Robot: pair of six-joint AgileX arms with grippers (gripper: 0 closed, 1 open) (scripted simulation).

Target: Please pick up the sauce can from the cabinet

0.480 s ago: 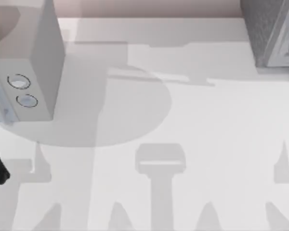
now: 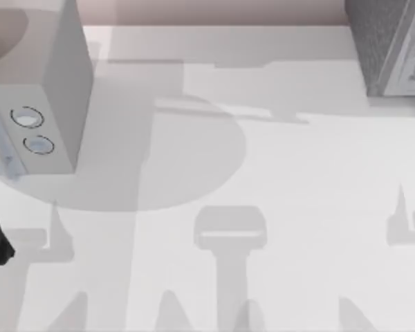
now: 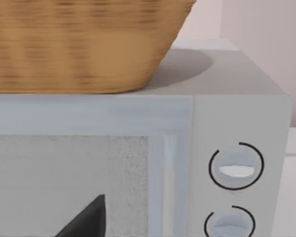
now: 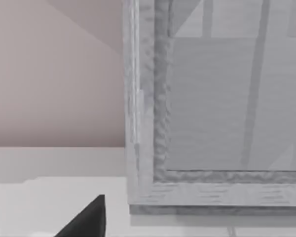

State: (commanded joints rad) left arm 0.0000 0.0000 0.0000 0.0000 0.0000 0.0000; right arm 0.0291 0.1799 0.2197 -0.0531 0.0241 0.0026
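Overhead, the cabinet [image 2: 384, 48] sits far right — its framed front [image 4: 153, 123] faces the right wrist; jaws' state unclear.

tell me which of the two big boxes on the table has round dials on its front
The pale box at the table's left: two round dials stacked on its front and a wicker basket on top. The dark speckled cabinet at the right has none.

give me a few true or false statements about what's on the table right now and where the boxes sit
1. The cabinet stands at the table's far right corner. True.
2. A woven basket sits on top of the pale box with two round dials. True.
3. The pale box stands at the table's right side. False: in the top view it is at the left.
4. The sauce can lies in the middle of the white table. False: only shadows fall there.
5. The cabinet's framed front rests on the table. True.
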